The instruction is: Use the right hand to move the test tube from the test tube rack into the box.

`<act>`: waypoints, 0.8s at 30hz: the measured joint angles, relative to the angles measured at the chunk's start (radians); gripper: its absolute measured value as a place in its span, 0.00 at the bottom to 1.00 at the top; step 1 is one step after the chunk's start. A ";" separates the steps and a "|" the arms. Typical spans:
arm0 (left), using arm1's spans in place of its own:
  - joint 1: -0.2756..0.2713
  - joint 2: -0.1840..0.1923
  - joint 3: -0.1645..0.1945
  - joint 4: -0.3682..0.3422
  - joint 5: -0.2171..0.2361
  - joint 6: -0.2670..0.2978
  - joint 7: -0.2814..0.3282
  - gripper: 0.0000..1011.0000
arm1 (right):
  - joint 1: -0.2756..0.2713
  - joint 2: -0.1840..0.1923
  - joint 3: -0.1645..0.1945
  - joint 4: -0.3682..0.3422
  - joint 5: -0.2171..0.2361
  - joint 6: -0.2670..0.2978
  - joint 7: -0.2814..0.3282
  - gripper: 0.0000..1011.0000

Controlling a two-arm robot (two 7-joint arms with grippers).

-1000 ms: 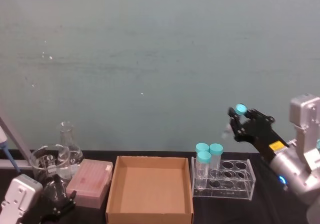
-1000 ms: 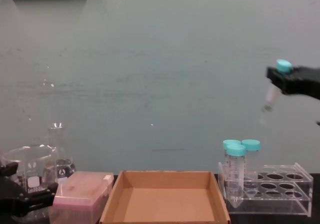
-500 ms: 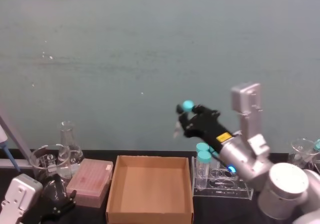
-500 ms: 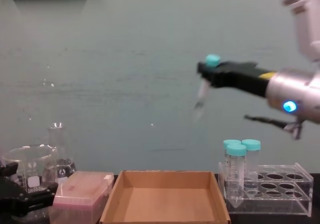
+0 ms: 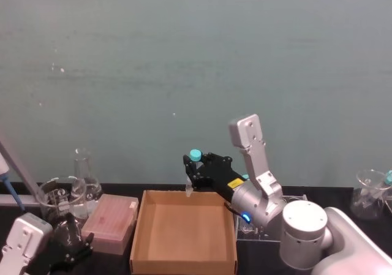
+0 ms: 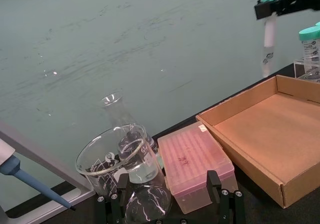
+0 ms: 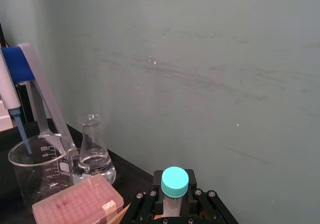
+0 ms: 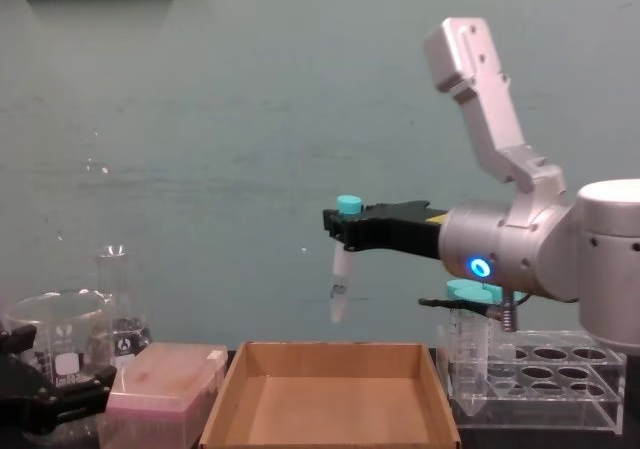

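Silver-grey right arm's black two-finger gripper (image 8: 341, 222) sits mid-frame in the chest view, fingers clamped on the slim clear test tube with a teal cap (image 8: 339, 274), just under the cap. Tube hangs near-upright, tip down, in the air above the back wall of the shallow brown cardboard box (image 8: 330, 409), not touching it. Clear acrylic rack (image 8: 560, 384) at lower right, well apart from the tube, holds wider teal-capped tubes (image 8: 468, 291). Black left gripper (image 5: 72, 249) parked at lower left of the head view, fingers spread, beside a pink translucent plastic box (image 5: 110, 222) and a glass beaker (image 5: 56, 198).
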 joint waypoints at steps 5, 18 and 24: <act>0.000 0.000 0.000 0.000 0.000 0.000 0.000 0.99 | 0.028 -0.032 -0.002 0.077 -0.023 -0.026 -0.004 0.25; 0.000 0.000 0.000 0.000 0.000 0.000 0.000 0.99 | 0.038 -0.041 0.000 0.102 -0.029 -0.033 -0.007 0.26; 0.000 0.000 0.000 0.000 0.000 0.000 0.000 0.99 | 0.036 -0.039 -0.001 0.097 -0.028 -0.032 -0.007 0.46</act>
